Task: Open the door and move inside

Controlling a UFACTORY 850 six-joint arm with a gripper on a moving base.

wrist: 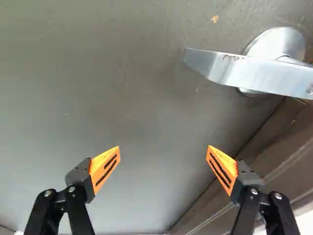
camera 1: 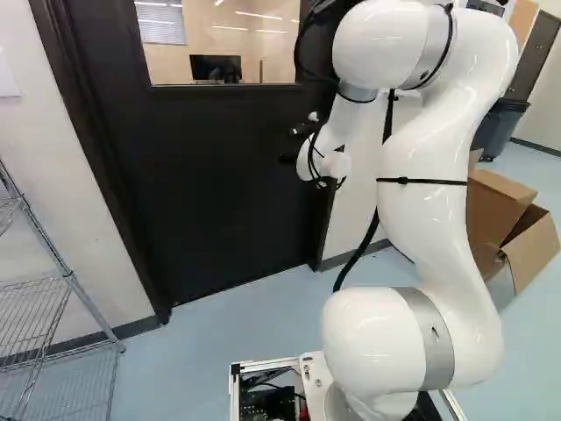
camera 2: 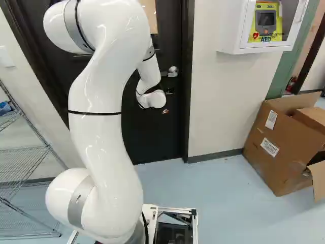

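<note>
The door (camera 1: 193,189) is the biggest thing ahead of me, and it looks shut, with the dark frame (camera 2: 188,66) close round it. My arm (camera 2: 104,145) reaches forward to its latch side. If I drive the base in before the latch is free, I judge the arm will load up against the panel. I can't tell which way it swings; a wrong guess would strain the wrist. The wire rack (camera 1: 61,298) stands to the left of the doorway and the cardboard box (camera 2: 279,145) to its right, both things a wide base turn might snag.

My gripper (wrist: 164,147) stands wide open, holding nothing. The lever handle (wrist: 234,68) sits on the door ahead of the fingers, off towards the finger nearer the frame, untouched. Closing from here would catch only air. Shifting across too far could jam that finger on the frame, and a shallow hold might slide off the lever's free end as it turns.
</note>
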